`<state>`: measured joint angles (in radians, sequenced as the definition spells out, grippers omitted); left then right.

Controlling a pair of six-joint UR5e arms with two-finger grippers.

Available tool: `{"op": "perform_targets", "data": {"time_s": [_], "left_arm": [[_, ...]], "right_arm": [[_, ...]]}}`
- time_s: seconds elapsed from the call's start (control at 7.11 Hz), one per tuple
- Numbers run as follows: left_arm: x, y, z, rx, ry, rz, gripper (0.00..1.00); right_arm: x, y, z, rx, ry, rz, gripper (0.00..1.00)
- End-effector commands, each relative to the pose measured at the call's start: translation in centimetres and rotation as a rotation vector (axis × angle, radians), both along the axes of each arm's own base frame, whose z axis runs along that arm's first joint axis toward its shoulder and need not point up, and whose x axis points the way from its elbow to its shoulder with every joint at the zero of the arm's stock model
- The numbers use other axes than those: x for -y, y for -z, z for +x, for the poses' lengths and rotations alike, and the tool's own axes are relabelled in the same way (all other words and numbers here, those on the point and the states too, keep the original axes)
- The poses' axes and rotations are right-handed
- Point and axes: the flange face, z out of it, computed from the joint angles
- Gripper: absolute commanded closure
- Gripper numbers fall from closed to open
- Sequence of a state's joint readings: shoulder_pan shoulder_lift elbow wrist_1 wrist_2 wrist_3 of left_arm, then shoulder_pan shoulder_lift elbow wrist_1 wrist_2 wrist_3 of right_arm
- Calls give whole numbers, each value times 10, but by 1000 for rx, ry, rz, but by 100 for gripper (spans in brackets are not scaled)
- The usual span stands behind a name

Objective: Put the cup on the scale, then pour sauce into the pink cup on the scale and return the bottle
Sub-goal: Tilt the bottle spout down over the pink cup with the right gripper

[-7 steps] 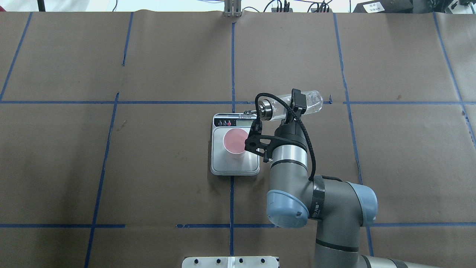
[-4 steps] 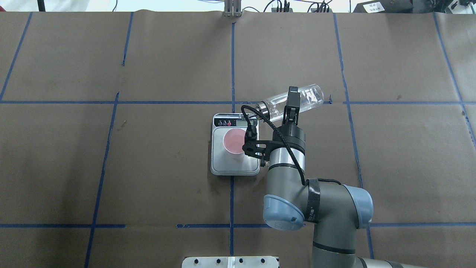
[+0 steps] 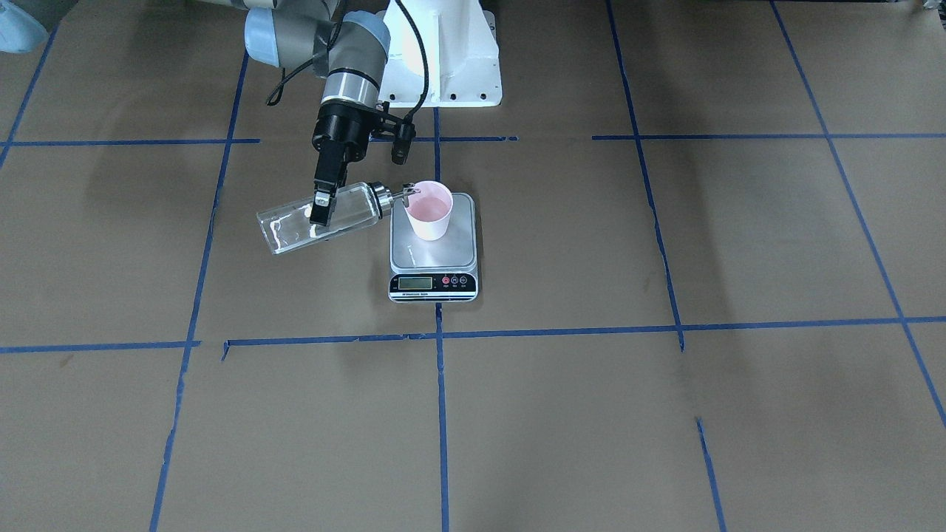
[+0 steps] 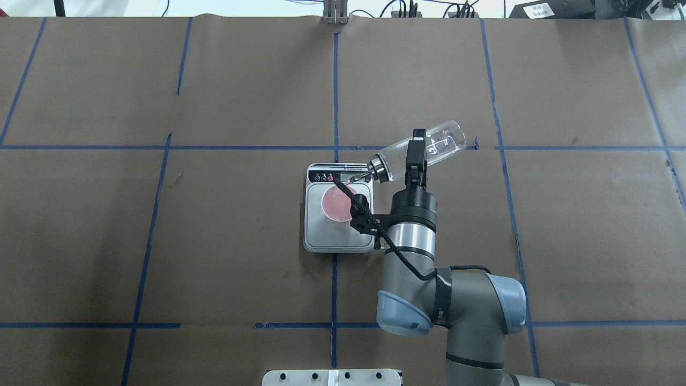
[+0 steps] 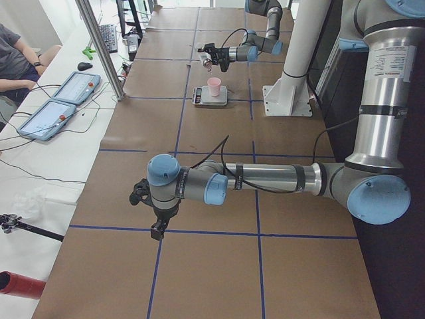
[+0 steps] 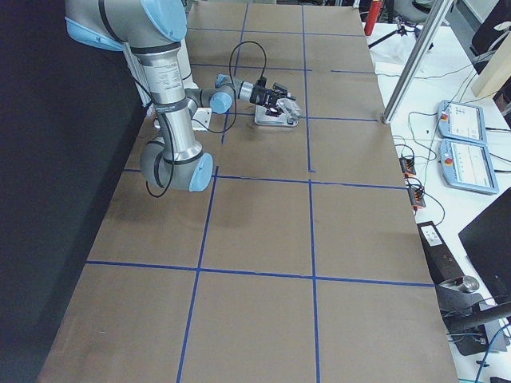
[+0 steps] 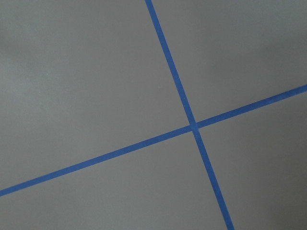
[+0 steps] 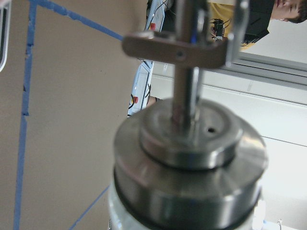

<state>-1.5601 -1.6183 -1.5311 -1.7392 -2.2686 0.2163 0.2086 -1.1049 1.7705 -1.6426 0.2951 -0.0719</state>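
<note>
The pale pink cup (image 4: 336,203) stands upright on the silver scale (image 4: 338,240) at the table's middle; both also show in the front view, the cup (image 3: 429,212) on the scale (image 3: 433,257). My right gripper (image 4: 416,154) is shut on the clear glass bottle (image 4: 442,140), held tilted almost on its side. Its silver cap and spout (image 3: 408,194) reach the cup's rim. The right wrist view shows the cap (image 8: 189,160) close up. The sauce is barely visible and I see no stream. My left gripper (image 5: 158,229) shows only in the left side view, low over the paper; I cannot tell its state.
Brown paper with blue tape lines (image 7: 194,126) covers the table. The robot's white base (image 3: 442,55) stands behind the scale. Operators' tablets (image 5: 63,100) and cables lie beyond the table's far edge.
My right arm has turned the bottle, so the spout has swung down and left from above the scale's display to the cup's rim. The cup and scale have not moved.
</note>
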Motion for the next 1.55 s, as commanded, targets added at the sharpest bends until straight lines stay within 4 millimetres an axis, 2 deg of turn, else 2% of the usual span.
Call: {"op": "perform_targets", "data": {"time_s": [0.0,0.42,0.84,1.13,1.41], "left_arm": [[3,3,0,0,0,2,0],[3,4,0,-3,-1,5,0],[3,8,1,-6,-1,12,0],[3,14,0,-6,0,23,0],[3,20,0,-7,0,34,0]], "right_arm": [[-4,-3,-2,-88,-7,39,100],[-2,2,3,-239,-22,83,100],[-1,2,3,-258,-22,85,100],[-2,5,6,-161,-29,89,100],[-5,-5,6,-57,-21,75,100]]}}
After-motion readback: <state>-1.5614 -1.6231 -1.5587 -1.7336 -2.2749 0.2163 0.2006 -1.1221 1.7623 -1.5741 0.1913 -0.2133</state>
